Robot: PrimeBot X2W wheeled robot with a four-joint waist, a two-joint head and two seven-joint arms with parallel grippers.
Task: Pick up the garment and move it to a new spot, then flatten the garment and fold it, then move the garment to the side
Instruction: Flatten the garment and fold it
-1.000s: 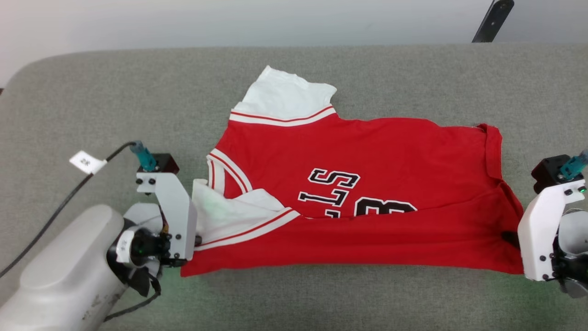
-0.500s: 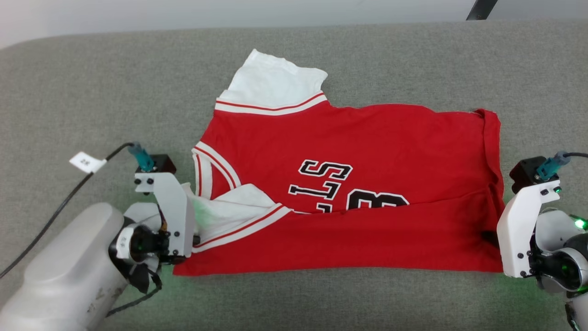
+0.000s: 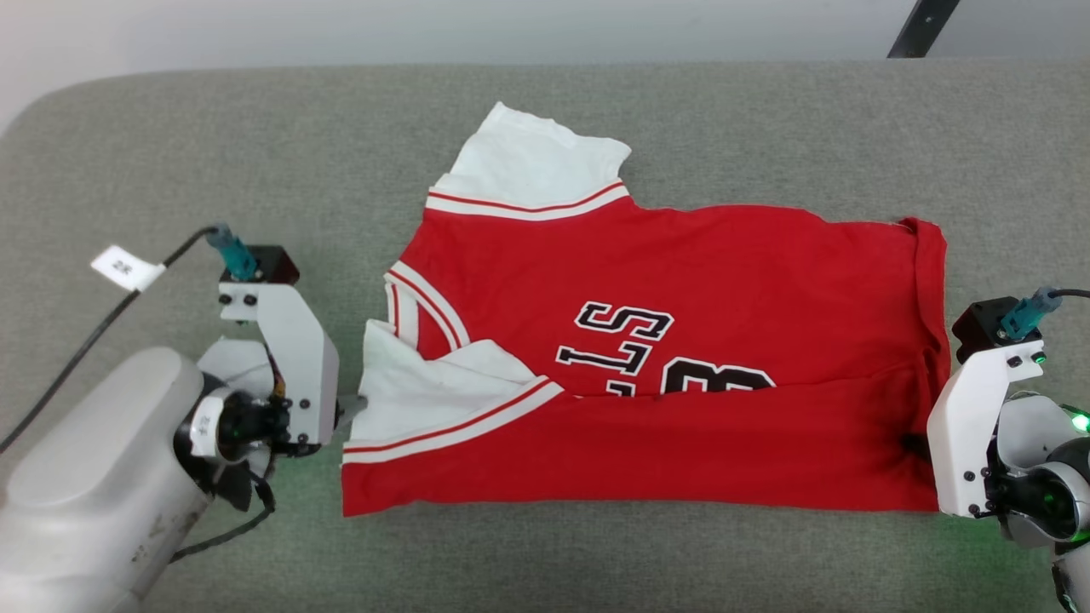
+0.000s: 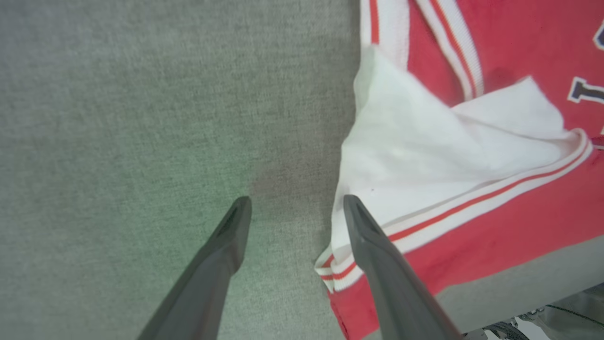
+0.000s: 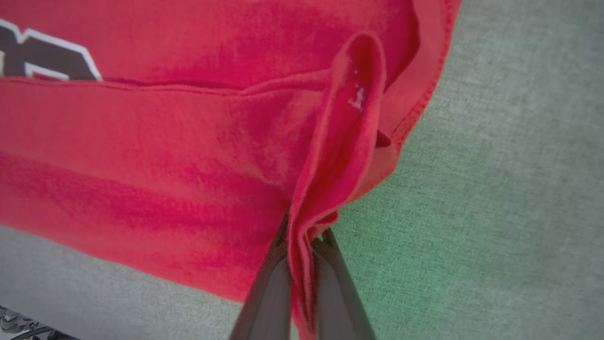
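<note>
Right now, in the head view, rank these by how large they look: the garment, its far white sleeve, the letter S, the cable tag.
1. garment
2. far white sleeve
3. letter S and cable tag: these look too alike to rank.

lab-like room, grey cloth-covered table (image 3: 647, 111), bare pale wall (image 3: 426, 30)

The red jersey-style shirt with white short sleeves (image 3: 681, 281) lies spread across the middle of the grey fabric-covered counter (image 3: 255, 153), its near edge folded back over its front. The left pincer (image 4: 296, 200) sits just beside the shirt's left end, jaws apart; the right pincer (image 5: 302, 241) is at its right end, clamped on the cloth there.
</note>
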